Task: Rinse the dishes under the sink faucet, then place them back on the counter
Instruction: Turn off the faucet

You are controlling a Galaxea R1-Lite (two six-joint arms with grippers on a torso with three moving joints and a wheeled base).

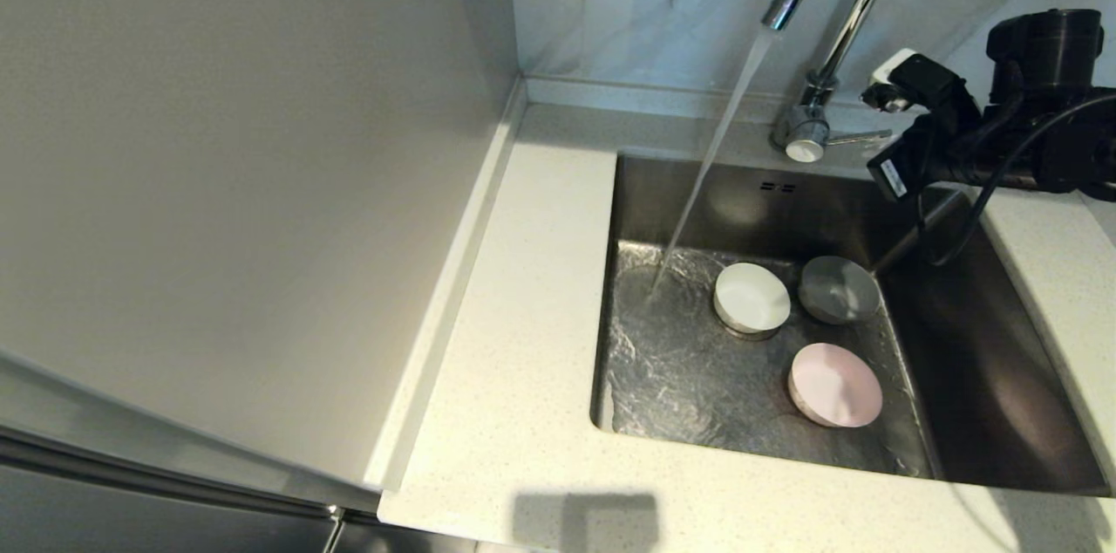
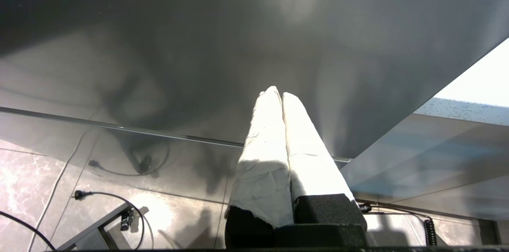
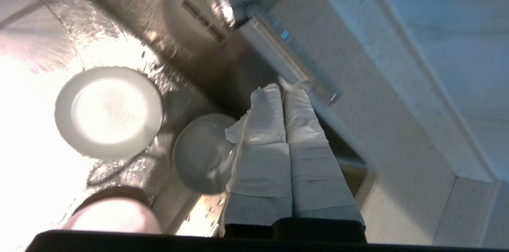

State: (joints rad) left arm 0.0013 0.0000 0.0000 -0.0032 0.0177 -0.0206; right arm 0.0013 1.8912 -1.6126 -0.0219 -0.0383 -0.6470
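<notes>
Water is on, streaming from the faucet point(image 1: 824, 21) into the sink point(image 1: 689, 361) and striking bare steel well off to the side of the right end effector point(image 3: 283, 87). That end effector sits with its padded fingers pressed together, holding nothing, its tips right at the end of the lever point(image 3: 286, 61), a pose that suits nudging a thin lever rather than grasping it.

Below it in the basin lie all three dishes: the grey bowl point(image 1: 839, 290) nearest, the white bowl point(image 1: 751, 298) just beyond, touching or nearly so, the pink bowl point(image 1: 834, 385) a little apart. None is under the stream, so rinsing looks barely begun. The tabletop point(image 1: 514, 335) awaits their return.

The left end effector point(image 2: 278, 94) is parked away, fingers closed and empty, beside a grey panel.
</notes>
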